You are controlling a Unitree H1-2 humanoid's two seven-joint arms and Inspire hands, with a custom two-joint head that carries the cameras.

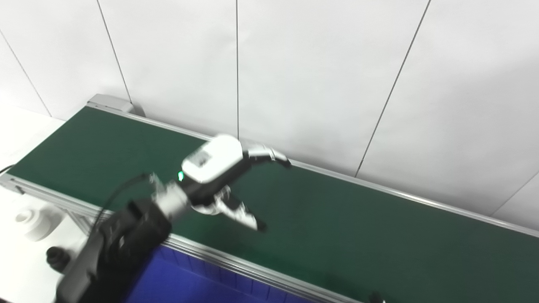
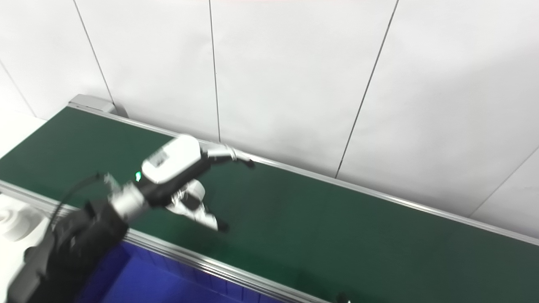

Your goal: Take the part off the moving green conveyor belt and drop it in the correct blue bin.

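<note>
White wall panels (image 1: 320, 75) with thin dark seams rise right behind the long green conveyor belt (image 1: 358, 223), which runs diagonally from the upper left down to the lower right. Silver aluminium rails (image 1: 236, 263) frame the belt along its near and far edges, and a grey end housing (image 1: 110, 102) caps its far left corner. Most of the green surface lies bare, with wide open room to the right of the hand and also toward the left end.

Reaching in from the lower left, the left hand (image 1: 223, 176), white-backed with black and silver fingers (image 1: 276, 156), hangs over the middle of the belt. Its fingers are spread apart, one set pointing toward the far rail and the thumb side (image 2: 210, 221) angled down toward the near rail; it holds nothing. A small green light (image 1: 180, 176) glows at the wrist. The black forearm (image 1: 122, 240) is blurred and crosses the near rail.

Just below the near rail sits the blue bin (image 1: 189, 282), only partly in view; what shows of its inside is plain blue floor. A white rounded part can be made out on the belt, partly hidden beneath the hand.

Off the belt's left end, a white rounded object (image 1: 31, 219) rests on the pale surface, well apart from the hand. The right hand is out of view but for a fingertip at the bottom edge.
</note>
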